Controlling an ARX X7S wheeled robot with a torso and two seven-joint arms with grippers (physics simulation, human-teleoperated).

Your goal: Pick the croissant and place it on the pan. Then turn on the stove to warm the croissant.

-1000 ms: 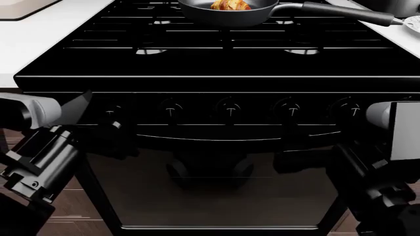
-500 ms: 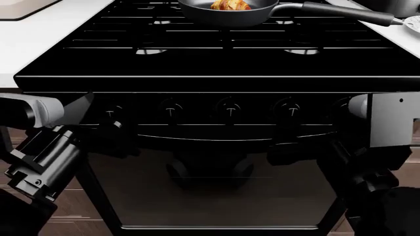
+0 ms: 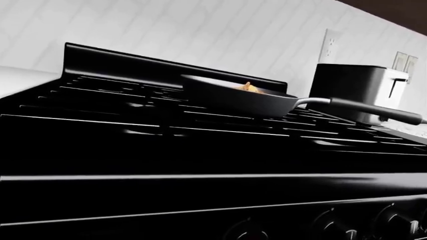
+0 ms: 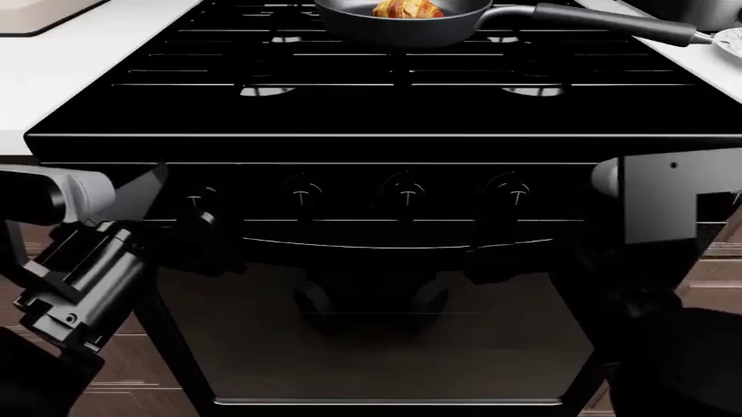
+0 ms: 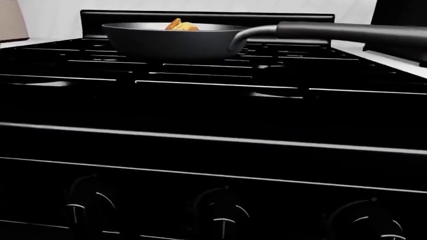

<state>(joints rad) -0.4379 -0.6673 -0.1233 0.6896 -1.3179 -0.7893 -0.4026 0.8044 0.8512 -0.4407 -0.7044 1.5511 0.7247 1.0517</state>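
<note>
The croissant (image 4: 407,8) lies in the dark grey pan (image 4: 400,28), which sits on a back burner of the black stove (image 4: 383,113). Both wrist views show the croissant (image 3: 249,87) (image 5: 180,24) peeking over the pan (image 3: 233,97) (image 5: 170,42) rim. Front knobs (image 4: 405,193) run in a row below the cooktop edge. My left gripper (image 4: 200,248) hangs in front of the oven door under the leftmost knob. My right gripper (image 4: 506,263) hangs under the fourth knob (image 4: 506,193). Both are dark against the door, so their jaws are unreadable. The right arm hides the rightmost knob.
White counter (image 4: 69,61) lies left of the stove. On the right stand a white plate (image 4: 731,39) and a silver toaster (image 3: 357,92). The pan's long handle (image 4: 603,22) points right. The oven door handle (image 4: 383,245) runs between my grippers.
My right arm has swung left and upward, now covering the rightmost knob, and its gripper has shifted left. The left arm has barely moved. Pan and croissant are unmoved.
</note>
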